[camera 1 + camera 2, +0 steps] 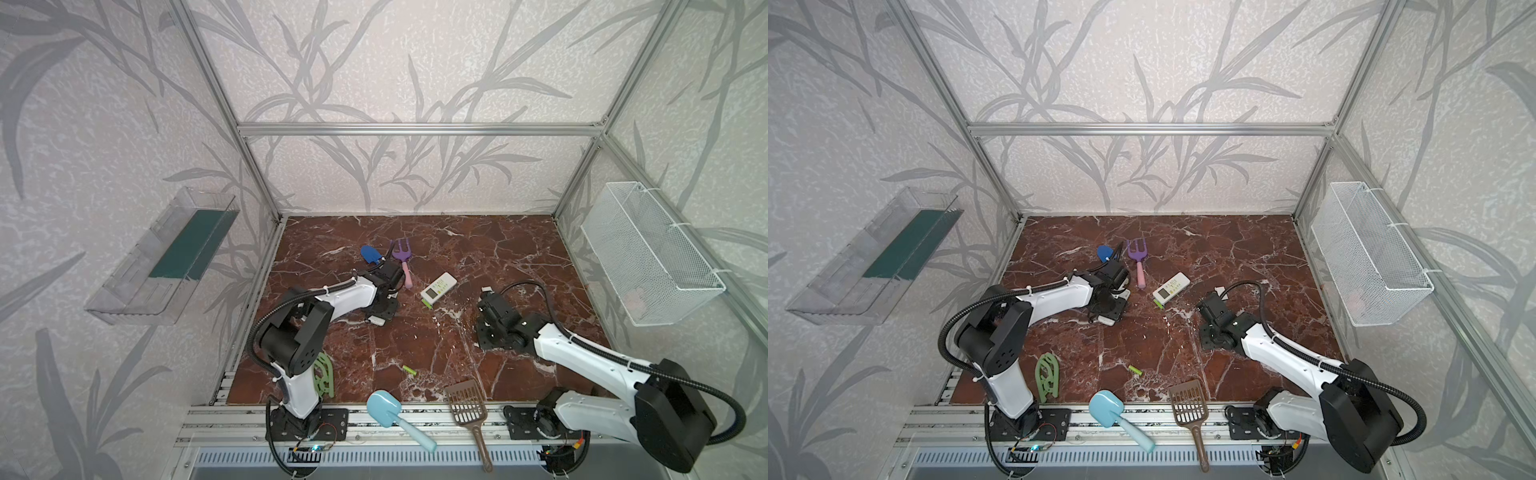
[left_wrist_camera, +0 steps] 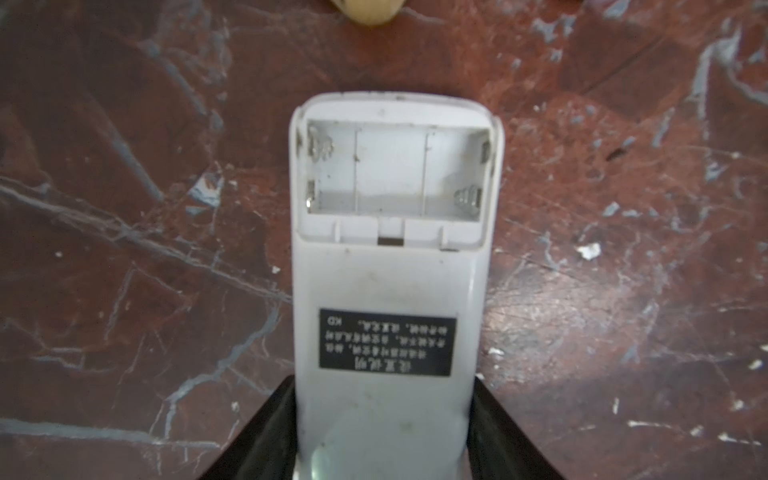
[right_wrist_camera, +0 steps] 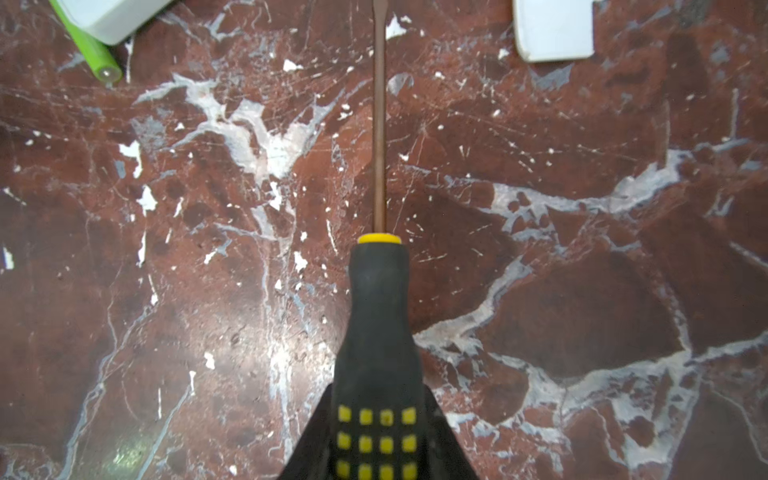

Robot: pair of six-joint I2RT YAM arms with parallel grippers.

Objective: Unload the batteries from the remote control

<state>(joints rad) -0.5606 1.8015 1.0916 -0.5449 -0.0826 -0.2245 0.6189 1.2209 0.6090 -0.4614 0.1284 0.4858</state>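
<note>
Battery [image 1: 427,304] against face-up white remote [image 1: 438,286]

Screwdriver [image 3: 379,328] in the hand [image 3: 378,455]; green battery [image 3: 94,56] beside remote [image 3: 110,14]

Walls [image 1: 415,62] on three sides: pale textured wallpaper with a grey leaf print. Aluminium frame [image 1: 415,129] runs up the corners, one bar across the back wall. Tabletop [image 1: 498,257] is red-brown marble look with white veins, scuffed and flecked white in the wrist views. Clear tray [image 1: 124,299] with dark green liner on left wall; white mesh basket [image 1: 648,257] on right wall. Grooved rails [image 1: 232,419] along front edge, slotted grey vent [image 1: 457,457] below. Light even, mild glare on the marble.
</note>
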